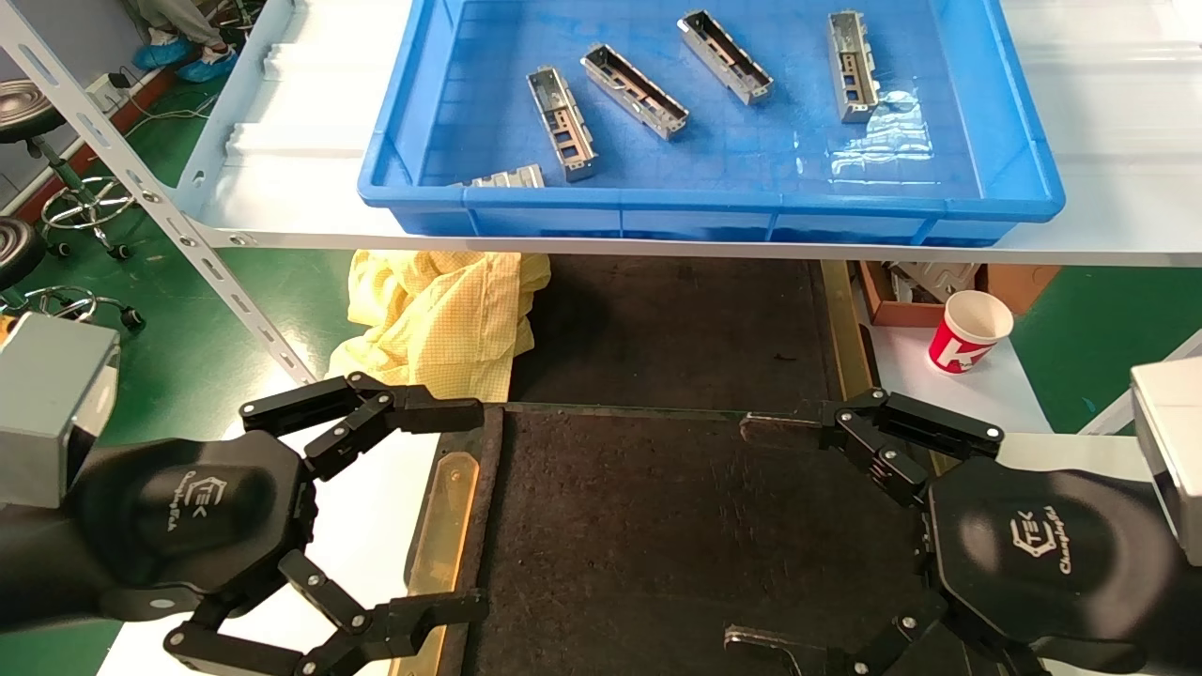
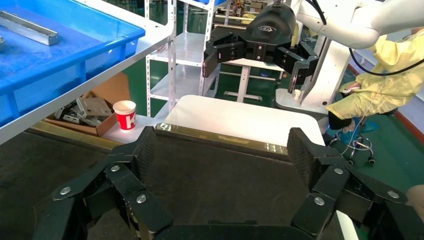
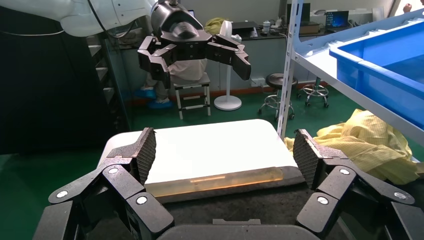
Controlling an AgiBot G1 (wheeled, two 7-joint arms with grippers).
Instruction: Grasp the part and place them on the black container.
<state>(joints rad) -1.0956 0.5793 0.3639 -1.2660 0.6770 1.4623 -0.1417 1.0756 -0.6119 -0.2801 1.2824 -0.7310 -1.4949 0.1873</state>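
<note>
Several silver-grey parts lie in the blue bin [image 1: 1019, 141] on the shelf, among them one part [image 1: 562, 122], a second [image 1: 635, 91] and a third [image 1: 725, 56]. One part [image 2: 27, 27] also shows in the left wrist view. The black container [image 1: 657, 526] lies flat below the shelf with nothing on it, with brass strips [image 1: 451, 526] along its sides. My left gripper [image 1: 477, 509] is open and empty at the container's left edge. My right gripper [image 1: 742, 533] is open and empty over its right side. The two grippers face each other: left gripper [image 2: 222, 155] and right gripper [image 3: 225, 155].
The shelf edge [image 1: 657, 246] overhangs the container's far part. A yellow cloth [image 1: 441, 319] lies at the container's far left. A red paper cup [image 1: 967, 333] and a cardboard box [image 1: 901, 291] stand at the right. A slanted shelf post [image 1: 141, 188] crosses the left.
</note>
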